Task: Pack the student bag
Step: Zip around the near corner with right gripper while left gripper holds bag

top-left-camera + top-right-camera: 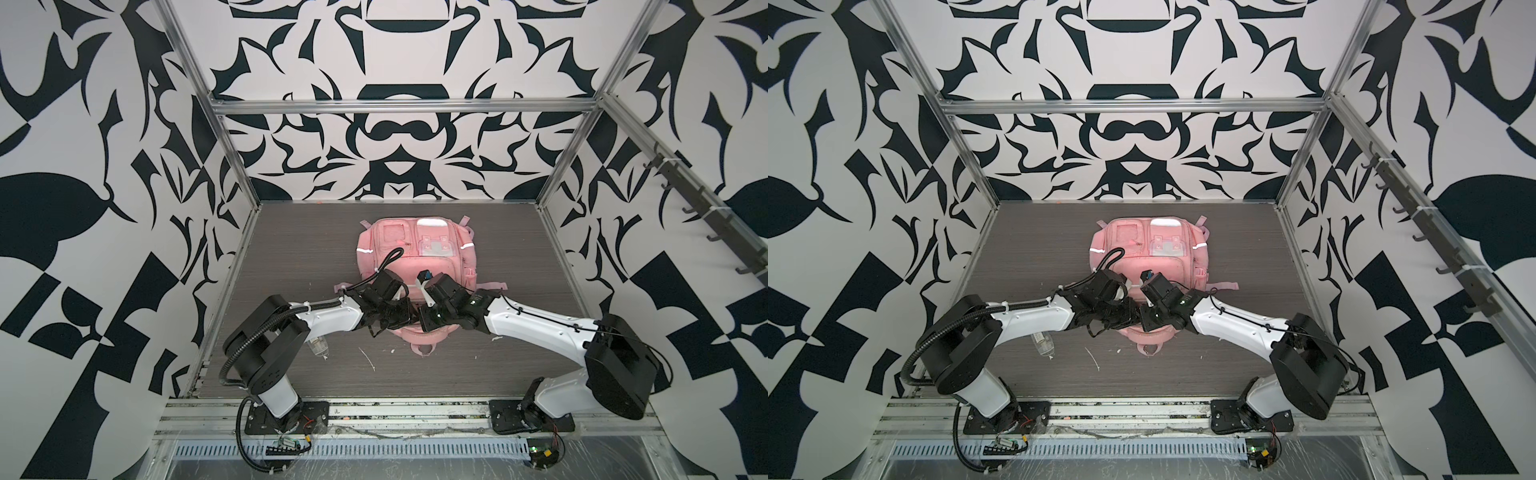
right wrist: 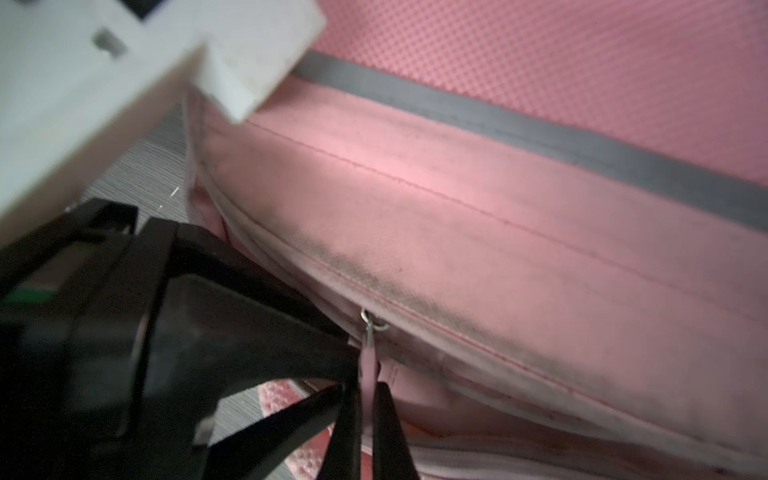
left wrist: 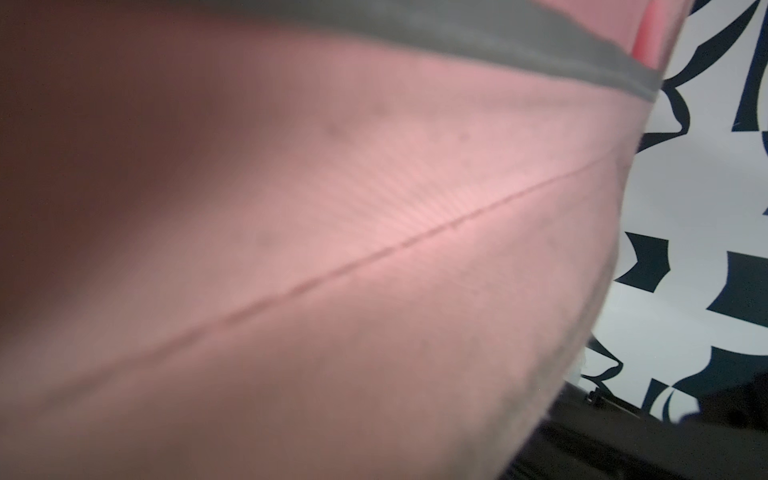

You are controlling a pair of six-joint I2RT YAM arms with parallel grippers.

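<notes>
Looking down in both top views, we see the grey worktop [image 1: 282, 257] carrying the pink bag [image 1: 419, 270], which lies front up midway between the left and right edges and nearer the back edge than the front. Both arms, left [image 1: 328, 318] and right [image 1: 536, 328], reach in from the front corners and meet over the bag's near end. A clear bottle [image 1: 319, 348] lies toward the front left corner, partly under the left arm. The left gripper [image 1: 401, 318] is lost in the dark cluster of wrists, and its wrist view shows only blurred pink fabric, so we cannot tell how its jaws stand. The right gripper [image 2: 368, 399] is pinched tight on a pink zip pull [image 2: 369, 370].
</notes>
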